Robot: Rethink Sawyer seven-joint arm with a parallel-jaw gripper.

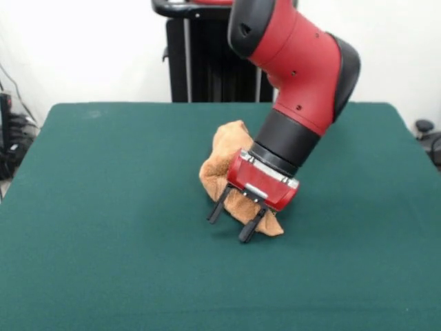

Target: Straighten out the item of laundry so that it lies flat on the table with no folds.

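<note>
Bare green table (103,276) up front, then the gripper (231,227) tilted down in front of a bunched-up towel (220,162).

The table's dark green cloth runs wide and plain in front and to the sides of the gripper. The two black fingers (218,205) stand spread apart with nothing pinched between them, their tips low near the cloth; whether they touch it I cannot tell. From the left, the first finger slants down clear of the towel's lower edge, and the second finger's tip reaches just past the tan lump's near corner. The towel sits directly behind and partly under the red gripper body, crumpled into a raised heap near the table's middle, folds showing up its left side, rising behind the black wrist. The red and black arm (303,62) slopes away up and to the right of the gripper.
</note>
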